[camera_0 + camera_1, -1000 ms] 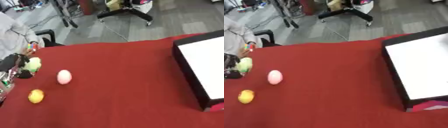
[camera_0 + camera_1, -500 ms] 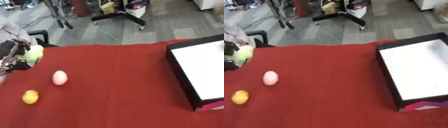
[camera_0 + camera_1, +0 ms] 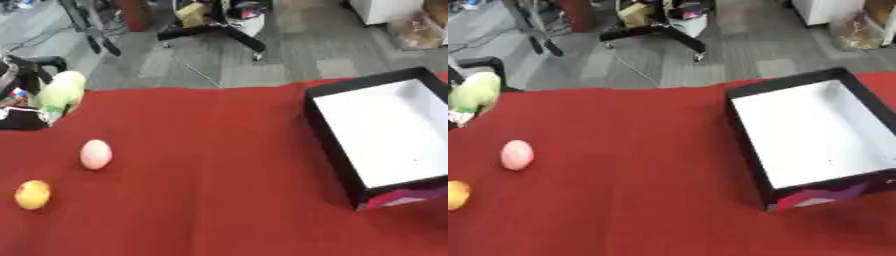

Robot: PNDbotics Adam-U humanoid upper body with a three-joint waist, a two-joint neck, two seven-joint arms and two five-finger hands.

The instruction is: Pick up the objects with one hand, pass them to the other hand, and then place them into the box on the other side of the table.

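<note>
The left hand (image 3: pixel 24 112) has lifted the pale green fruit (image 3: pixel 61 90) off the table (image 3: pixel 210 190), fingers curled round it; it now hangs ready for passing toward the box (image 3: pixel 389 135).

The left hand (image 3: pixel 24 107), its fingers curled round the pale green object (image 3: pixel 61 90), rose from the red tablecloth (image 3: pixel 210 175) at the left edge over the last second and carried that object up and toward the far edge. The whole view also shifted, which was the camera's own movement.
</note>
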